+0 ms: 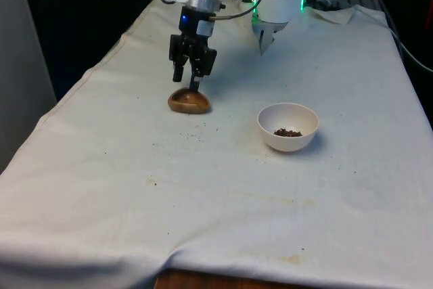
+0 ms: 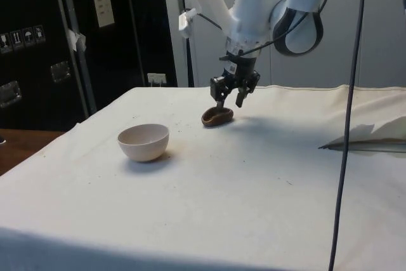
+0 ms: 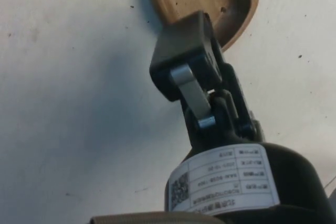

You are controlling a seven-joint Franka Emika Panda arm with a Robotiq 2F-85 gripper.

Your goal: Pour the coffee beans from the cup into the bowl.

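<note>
The jaws (image 1: 194, 83) pointed down at the wooden cup (image 1: 189, 101), one finger (image 3: 185, 51) overlapping its rim in the wrist view; whether they gripped that rim or stood slack, I could not tell. The cup lay directly beneath them on the worktop (image 1: 223, 194), a shallow, smooth brown piece shaped like a rounded teardrop, its hollow facing up. In the front view its long axis ran across the worktop, roughly level with the jaws and a little left of the front view's middle. In the wrist view its hollow was nearly bare, with a few dark specks clinging to the wood.

A little farther from the jaws, scattered dark crumbs (image 1: 193, 133) dotted the cloth beside the cup.

Well apart from the jaws, toward the front view's right and nearer the camera, stood the bowl (image 1: 288, 126), white, round and smooth-walled, upright, with a small heap of dark coffee beans (image 1: 287, 132) in its bottom. The white cloth over the worktop was wrinkled and faintly stained.
</note>
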